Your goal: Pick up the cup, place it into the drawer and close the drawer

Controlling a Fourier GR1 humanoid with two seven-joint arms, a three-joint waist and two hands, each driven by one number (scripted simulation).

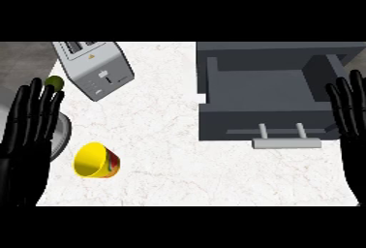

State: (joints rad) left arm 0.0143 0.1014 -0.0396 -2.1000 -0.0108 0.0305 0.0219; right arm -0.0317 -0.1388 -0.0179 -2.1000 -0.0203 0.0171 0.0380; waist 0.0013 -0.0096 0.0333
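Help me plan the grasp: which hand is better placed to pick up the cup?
Left. The cup stands upright at the left of the counter, close beside the open left hand; the right hand rests far across, by the open drawer.

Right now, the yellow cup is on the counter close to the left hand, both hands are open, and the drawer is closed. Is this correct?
Not quite: the drawer is open, pulled out from its cabinet, as the head view shows. The rest holds: the yellow cup is on the counter close to the left hand, and it and the right hand are both open.
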